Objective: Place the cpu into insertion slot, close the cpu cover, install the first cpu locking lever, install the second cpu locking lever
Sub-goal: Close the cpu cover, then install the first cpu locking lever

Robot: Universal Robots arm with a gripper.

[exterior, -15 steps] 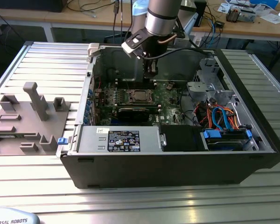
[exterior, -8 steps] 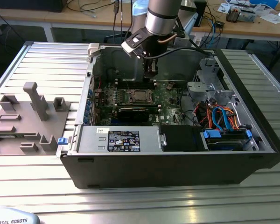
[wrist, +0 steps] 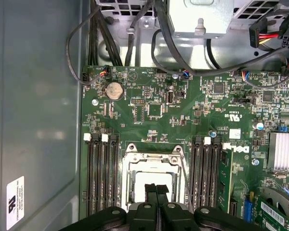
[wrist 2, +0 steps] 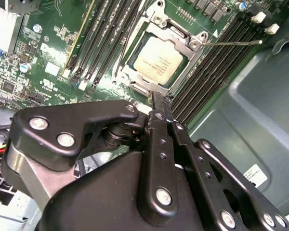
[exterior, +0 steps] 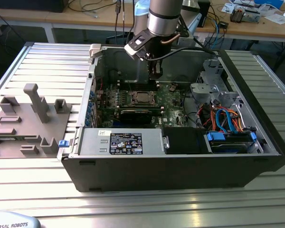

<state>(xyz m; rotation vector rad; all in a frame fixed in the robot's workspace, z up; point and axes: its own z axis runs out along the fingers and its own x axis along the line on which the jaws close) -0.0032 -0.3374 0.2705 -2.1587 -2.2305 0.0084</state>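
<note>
**Gripper closed and empty beside the covered socket**

The gripper (wrist 2: 160,100) has its two fingers pressed together with nothing between them. In the exterior view it hangs inside the open computer case (exterior: 180,166), above the motherboard (wrist: 154,110). In the first wrist view its tips appear over the chip in the socket, in the second just beside the edge of the socket.

The cpu (wrist 2: 159,60) already lies in its slot: a small flat square with a pale, dull metal top, sitting level. The cpu cover (wrist 2: 183,70), a thin silvery frame with a square window, seems to be folded down around it, so the chip shows through the window.

One locking lever (wrist 2: 231,43), a thin metal rod, sticks out sideways over the memory slots (wrist 2: 216,62) and does not look hooked. I judge therefore that the placing and the closing are done and the work now stands at the levers.

Such a step calls for a firm, well-aimed push on a thin springy rod, without slipping onto the board.
</note>
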